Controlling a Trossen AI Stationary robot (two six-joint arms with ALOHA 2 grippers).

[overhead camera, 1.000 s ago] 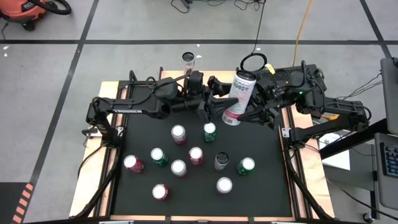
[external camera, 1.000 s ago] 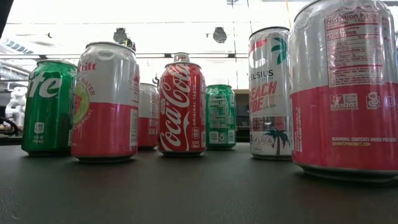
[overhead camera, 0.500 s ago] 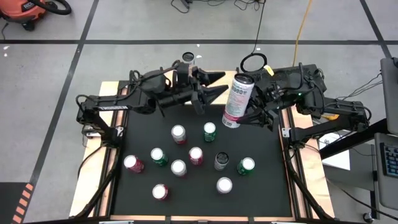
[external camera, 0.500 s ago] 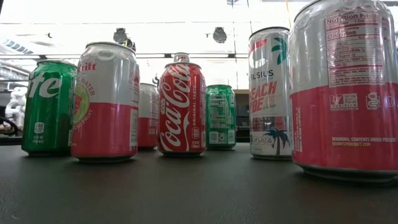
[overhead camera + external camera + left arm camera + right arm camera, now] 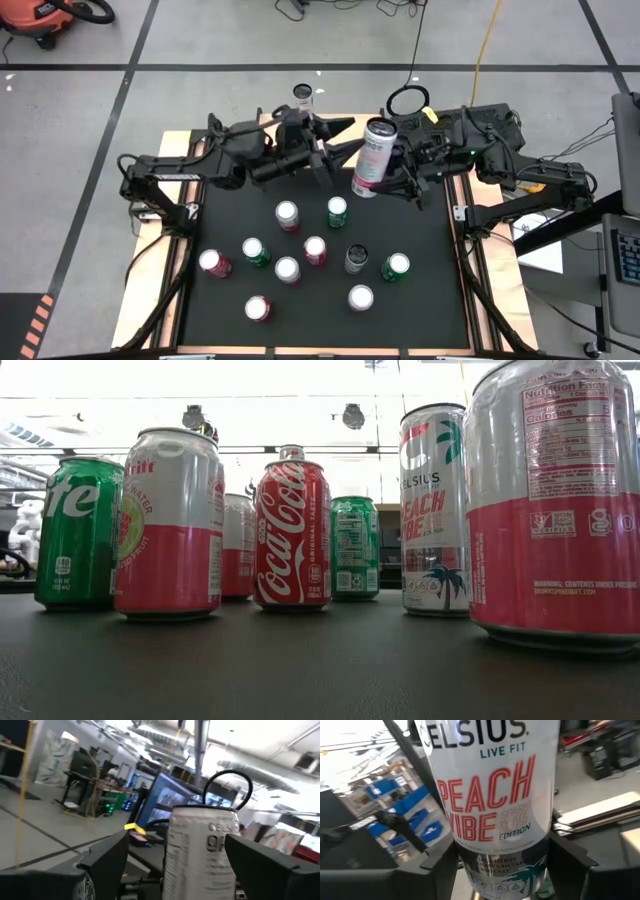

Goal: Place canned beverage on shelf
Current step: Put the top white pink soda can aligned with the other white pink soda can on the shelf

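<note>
can: tall slim white Celsius can (image 5: 369,160), "Peach Vibe" in red-pink lettering (image 5: 490,795), pink base
can state: black top with tab in place, held off the tabletop
can pose: tilted, top leaning toward the far edge, base toward the near side
can place: above the far part of the black tabletop (image 5: 240,215), right of centre
shelf: mostly hidden under the arms at the far edge; one can (image 5: 303,96) stands there

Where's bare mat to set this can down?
Free: the mat's near-left corner, left of the pink can, and the right strip beside the green can. Crowded: the central can cluster.
</note>
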